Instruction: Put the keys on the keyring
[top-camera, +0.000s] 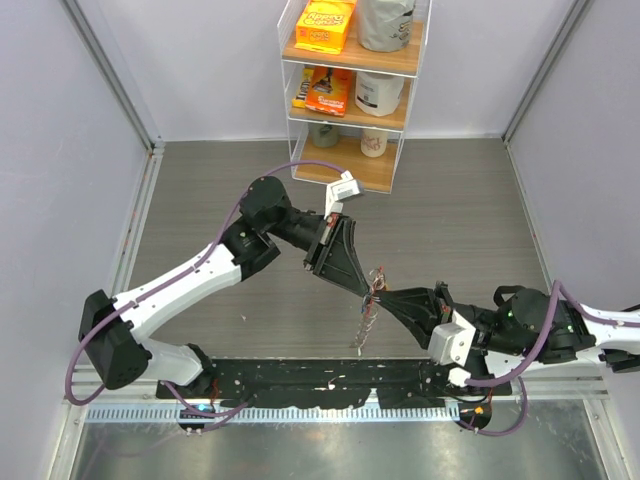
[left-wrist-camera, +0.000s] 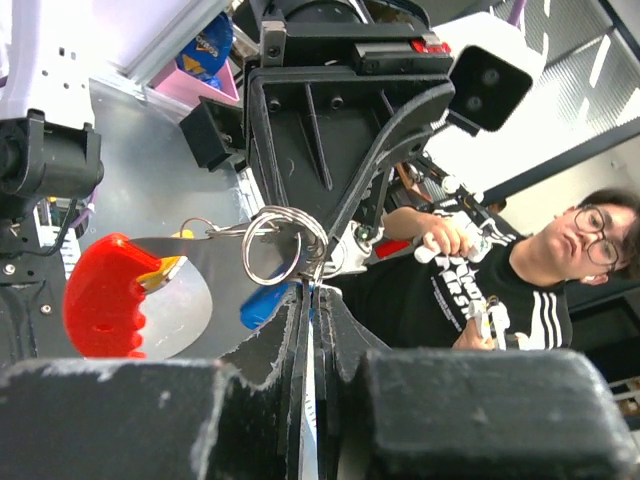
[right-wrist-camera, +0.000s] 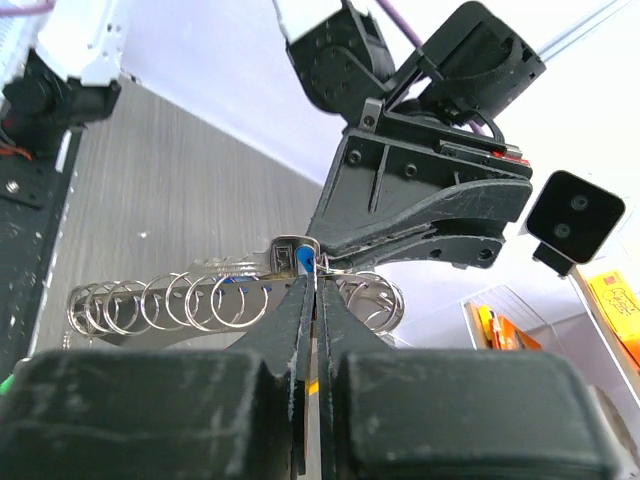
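Left gripper (left-wrist-camera: 310, 300) on silvery ringed keyring (left-wrist-camera: 280, 245)

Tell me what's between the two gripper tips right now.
Only the keyring and its blue key: the top view shows the left gripper and right gripper meeting on that bunch, chain dangling below.

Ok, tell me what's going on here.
Both arms meet above the table, gripper tips together. The left gripper looks shut on the keyring, and the keyring's red piece and chain hang free. The right gripper looks shut on the metal keyring too. Whether the blue key is threaded on yet cannot be told.
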